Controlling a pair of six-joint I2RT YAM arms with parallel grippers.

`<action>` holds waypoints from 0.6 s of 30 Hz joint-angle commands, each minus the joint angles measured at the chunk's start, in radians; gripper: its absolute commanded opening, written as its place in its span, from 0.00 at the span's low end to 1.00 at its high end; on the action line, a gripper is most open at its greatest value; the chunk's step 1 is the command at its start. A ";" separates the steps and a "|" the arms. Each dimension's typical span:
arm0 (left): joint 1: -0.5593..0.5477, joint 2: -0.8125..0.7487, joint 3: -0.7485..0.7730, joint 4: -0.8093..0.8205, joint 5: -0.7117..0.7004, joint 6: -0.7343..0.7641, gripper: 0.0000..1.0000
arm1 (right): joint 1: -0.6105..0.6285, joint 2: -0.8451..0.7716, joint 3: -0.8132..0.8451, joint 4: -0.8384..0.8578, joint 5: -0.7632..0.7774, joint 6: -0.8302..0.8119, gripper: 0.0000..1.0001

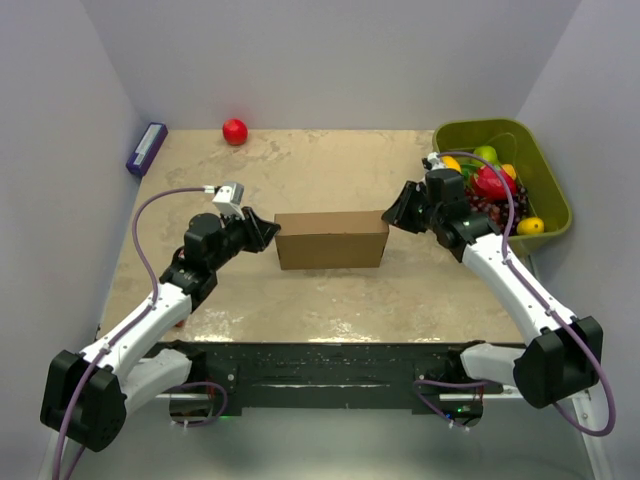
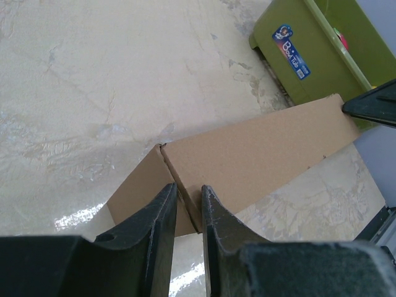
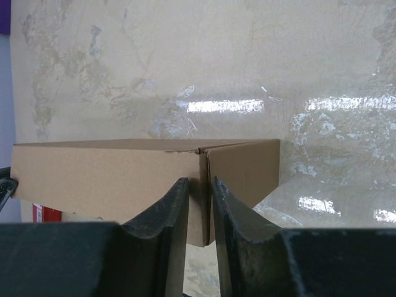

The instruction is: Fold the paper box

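I am bracing paper box (image 1: 331,239), frame centre: left claw (image 1: 270,232), right claw (image 1: 393,216) each clamping end wall, steadying fold.

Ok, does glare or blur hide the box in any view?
Top external: sharp and evenly lit, faint sheen along the near edge of the table, paper box clear. Left wrist: small glare patch lower left, box edges crisp. Right wrist: bright glare streaks on the table beyond the box, cardboard unaffected.
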 commanded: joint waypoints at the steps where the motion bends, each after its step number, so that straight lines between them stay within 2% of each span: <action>1: 0.002 0.071 -0.064 -0.290 -0.026 0.062 0.25 | -0.008 -0.008 -0.021 0.011 0.007 -0.018 0.21; 2: 0.002 0.071 -0.064 -0.291 -0.026 0.062 0.25 | -0.011 -0.008 -0.041 0.008 0.013 -0.020 0.17; 9: 0.002 0.066 -0.067 -0.291 -0.028 0.060 0.25 | -0.078 -0.004 -0.161 0.016 -0.024 -0.043 0.11; 13: 0.002 0.080 -0.064 -0.288 -0.020 0.062 0.25 | -0.081 0.012 -0.213 0.016 -0.041 -0.045 0.11; 16: 0.002 0.080 -0.065 -0.288 -0.017 0.062 0.25 | -0.080 0.019 -0.230 -0.004 0.002 -0.063 0.11; 18: 0.002 0.074 -0.067 -0.288 -0.017 0.062 0.25 | -0.081 0.019 -0.205 -0.043 0.028 -0.090 0.16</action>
